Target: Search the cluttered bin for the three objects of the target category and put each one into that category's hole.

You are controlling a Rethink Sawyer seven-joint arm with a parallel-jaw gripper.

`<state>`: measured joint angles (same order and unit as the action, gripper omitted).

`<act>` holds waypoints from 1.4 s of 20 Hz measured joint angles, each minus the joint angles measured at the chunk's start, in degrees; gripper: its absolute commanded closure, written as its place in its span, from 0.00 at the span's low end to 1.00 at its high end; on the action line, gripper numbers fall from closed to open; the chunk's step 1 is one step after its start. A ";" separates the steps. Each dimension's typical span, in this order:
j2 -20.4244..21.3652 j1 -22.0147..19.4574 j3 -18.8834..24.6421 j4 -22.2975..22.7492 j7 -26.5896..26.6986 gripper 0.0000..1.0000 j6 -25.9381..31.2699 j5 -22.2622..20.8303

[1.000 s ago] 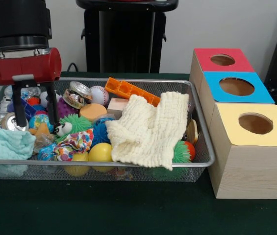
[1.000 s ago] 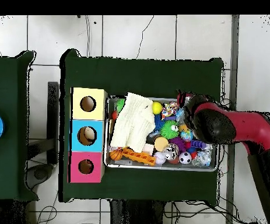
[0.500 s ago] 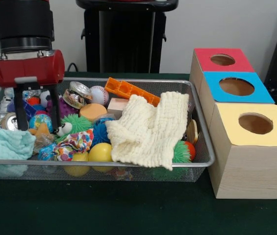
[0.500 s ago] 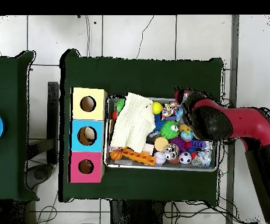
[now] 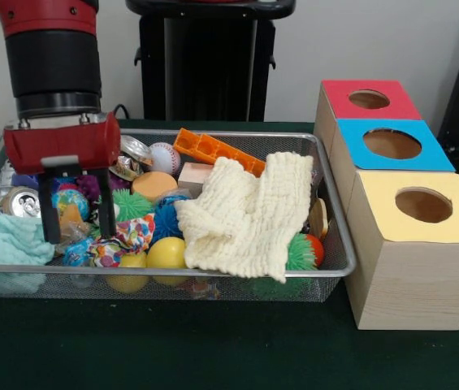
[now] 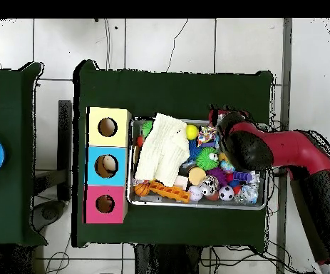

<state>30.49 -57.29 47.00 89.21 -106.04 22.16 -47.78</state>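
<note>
I see my gripper point(image 5: 75, 221) hanging over the left end of the wire bin point(image 5: 336, 244), its two black fingers point(image 5: 49, 218) spread apart and holding nothing. The fingertips hover above the toys, just beside the colourful cloth point(image 5: 123, 238) and yellow ball point(image 5: 166, 253).

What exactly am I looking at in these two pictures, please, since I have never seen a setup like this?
A red and black robot arm works at a green table. One picture is taken from across the table, the other from straight above. Its hand, two black fingers spread apart, hangs above a wire mesh bin and holds nothing. The bin is crowded with toys: a cream cloth, a yellow ball, a baseball, an orange block, a teal cloth. Beside it stand three wooden boxes with round holes, topped red, blue and yellow, for sorting.
</note>
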 measured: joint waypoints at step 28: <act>-4.47 -7.56 2.40 -0.50 0.00 0.00 -0.26 -1.93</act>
<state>26.02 -64.85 49.40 88.71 -106.04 21.90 -49.71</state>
